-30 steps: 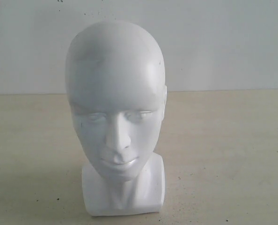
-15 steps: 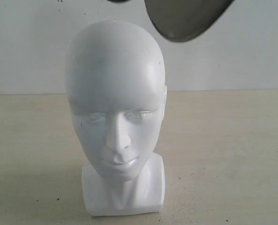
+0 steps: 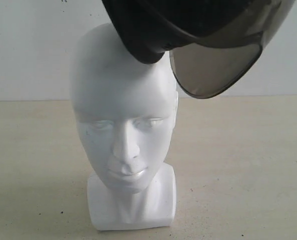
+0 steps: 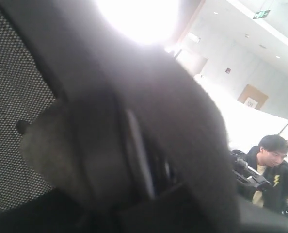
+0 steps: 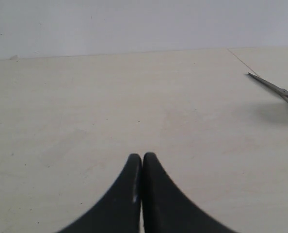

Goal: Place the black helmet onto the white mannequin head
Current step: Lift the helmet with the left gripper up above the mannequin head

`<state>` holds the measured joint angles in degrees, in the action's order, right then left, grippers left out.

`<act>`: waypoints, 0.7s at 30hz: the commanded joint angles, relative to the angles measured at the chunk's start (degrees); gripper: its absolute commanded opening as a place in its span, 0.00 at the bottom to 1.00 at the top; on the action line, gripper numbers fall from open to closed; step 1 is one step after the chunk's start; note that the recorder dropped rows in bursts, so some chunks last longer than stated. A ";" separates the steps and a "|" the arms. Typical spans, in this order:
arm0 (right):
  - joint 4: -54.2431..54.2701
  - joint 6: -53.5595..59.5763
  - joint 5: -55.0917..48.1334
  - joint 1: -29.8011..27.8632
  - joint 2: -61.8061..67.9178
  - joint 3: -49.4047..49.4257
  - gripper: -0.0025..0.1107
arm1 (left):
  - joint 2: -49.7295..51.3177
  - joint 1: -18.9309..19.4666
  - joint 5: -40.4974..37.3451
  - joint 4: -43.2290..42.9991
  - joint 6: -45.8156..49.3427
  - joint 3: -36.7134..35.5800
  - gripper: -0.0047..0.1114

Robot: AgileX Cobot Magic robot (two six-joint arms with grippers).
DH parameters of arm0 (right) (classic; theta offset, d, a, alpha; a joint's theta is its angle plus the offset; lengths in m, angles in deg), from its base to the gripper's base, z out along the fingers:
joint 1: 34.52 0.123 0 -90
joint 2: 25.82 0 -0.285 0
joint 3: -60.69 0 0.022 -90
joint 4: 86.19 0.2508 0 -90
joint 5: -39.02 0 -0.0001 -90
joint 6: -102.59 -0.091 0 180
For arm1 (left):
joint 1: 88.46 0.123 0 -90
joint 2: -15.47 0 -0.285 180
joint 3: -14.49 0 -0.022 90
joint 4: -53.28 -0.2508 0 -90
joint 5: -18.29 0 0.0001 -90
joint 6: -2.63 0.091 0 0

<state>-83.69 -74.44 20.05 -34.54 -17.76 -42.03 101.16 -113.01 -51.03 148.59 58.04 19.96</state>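
You have on view:
- white mannequin head: smooth glossy plastic.
- black helmet, above the head: matt shell.
- visor: smoky, see-through, glossy.
- lining: fine dotted mesh cloth.
- counter, beneath the head: pale, matt, faintly speckled.
- right gripper: jaws smooth, black, matt.

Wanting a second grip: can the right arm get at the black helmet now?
Probably not at once. The right gripper is shut, pointing over the table, and the exterior view shows no arm near the black helmet tilted over the white mannequin head.
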 commanded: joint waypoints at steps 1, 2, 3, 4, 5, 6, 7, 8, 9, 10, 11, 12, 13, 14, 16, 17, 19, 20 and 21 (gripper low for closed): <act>0.18 0.34 0.53 -0.42 -0.28 -0.06 0.02 | -0.57 -0.01 4.43 4.64 3.52 0.28 0.08; 0.18 0.34 0.53 -0.42 -0.28 -0.06 0.02 | -0.57 -0.01 4.73 4.64 3.52 0.28 0.08; 0.18 0.34 0.53 -0.42 -0.28 -0.06 0.02 | -0.57 -0.09 5.26 4.64 3.80 0.28 0.08; 0.18 0.34 0.53 -0.42 -0.28 -0.06 0.02 | -0.57 -0.09 5.81 4.64 4.08 0.28 0.08; 0.18 0.34 0.53 -0.42 -0.28 -0.06 0.02 | -0.57 -0.14 7.18 4.64 4.22 0.28 0.08; 0.18 0.34 0.53 -0.42 -0.28 -0.06 0.02 | -0.57 -0.14 8.15 4.64 4.22 0.41 0.08; 0.18 0.34 0.53 -0.42 -0.28 -0.06 0.02 | -0.57 -0.14 8.50 4.64 4.22 0.64 0.08; 0.18 0.34 0.53 -0.42 -0.28 -0.06 0.02 | -0.57 -0.14 8.73 4.64 4.22 0.89 0.08; 0.18 0.34 0.53 -0.42 -0.28 -0.06 0.02 | -0.57 -0.14 9.16 4.64 4.22 1.13 0.08; 0.18 0.34 0.53 -0.42 -0.28 -0.06 0.02 | -0.68 -0.14 9.16 4.64 4.22 1.68 0.08; 0.18 0.34 0.53 -0.42 -0.28 -0.06 0.02 | -0.68 -0.14 9.16 4.64 4.22 2.17 0.08; 0.18 0.34 0.53 -0.42 -0.28 -0.06 0.02 | -0.80 -0.14 9.61 4.64 4.22 2.75 0.08; 0.18 0.34 0.53 -0.42 -0.28 -0.06 0.02 | -1.06 -0.30 11.03 4.12 4.09 3.51 0.08; 0.18 0.34 0.53 -0.42 -0.28 -0.06 0.02 | -1.46 -1.17 13.37 1.91 3.31 4.34 0.08; 0.18 0.34 0.53 -0.42 -0.28 -0.06 0.02 | -2.09 -2.77 17.47 -1.12 1.46 5.67 0.08; 0.18 0.34 0.53 -0.42 -0.28 -0.06 0.02 | -2.25 -3.66 18.95 -2.47 0.37 6.39 0.08; 0.18 0.34 0.53 -0.42 -0.28 -0.06 0.02 | -2.25 -5.92 20.78 -5.41 -2.37 8.65 0.08; 0.18 0.34 0.53 -0.42 -0.28 -0.06 0.02 | -2.15 -7.32 22.35 -7.98 -3.90 9.59 0.08; 0.18 0.34 0.53 -0.42 -0.28 -0.06 0.02 | -2.15 -8.84 24.61 -11.04 -6.23 10.34 0.08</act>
<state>-83.69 -74.44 20.05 -34.54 -17.76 -42.03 100.57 -118.40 -30.45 140.39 54.60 27.26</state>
